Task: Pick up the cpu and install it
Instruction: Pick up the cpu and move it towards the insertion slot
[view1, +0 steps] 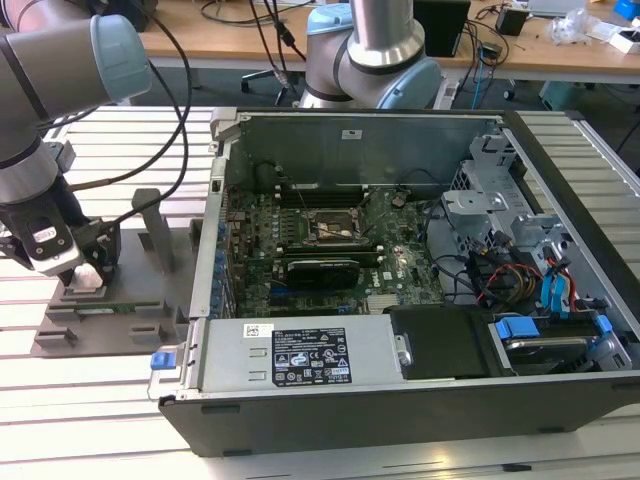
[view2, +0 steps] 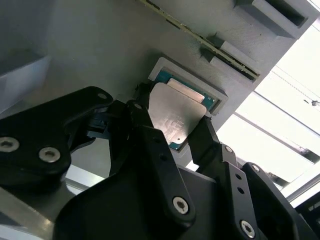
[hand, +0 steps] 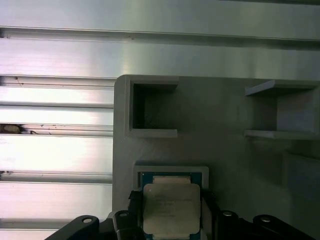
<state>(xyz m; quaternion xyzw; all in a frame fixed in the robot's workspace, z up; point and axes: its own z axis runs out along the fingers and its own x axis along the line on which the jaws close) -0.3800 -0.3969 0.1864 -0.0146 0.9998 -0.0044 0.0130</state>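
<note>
Silvery-grey metal tops the cpu (hand: 171, 207), which lies flat in a shallow square pocket (hand: 170, 170) with a pale raised rim, sunk into a grey fixture plate (hand: 225, 110). A thin teal-green margin of the chip shows around the metal lid in both wrist views. The black jaws are pinching the cpu across two opposite edges. In the second wrist view one fingertip (view2: 145, 125) sits tight against one side of the chip (view2: 175, 112) and the other against the far side. The chip is level with its pocket and not clear of it.

Beside the pocket the plate carries two open rectangular recesses (hand: 150, 112) and, in the second wrist view, a slot holding a long thin green strip (view2: 192, 34) on edge.

In the exterior view the fixture plate (view1: 60, 335) rests on a ribbed aluminium tabletop (view1: 90, 420) at the exterior view's left. The arm (view1: 40, 100) reaches down onto it, with black cables trailing from its wrist. Well apart, towards the exterior view's right, an open computer case (view1: 400, 390) lies on its side. Its green motherboard (view1: 300, 240) is exposed, and the dark square socket frame (view1: 335, 228) sits near the middle of the board.
</note>
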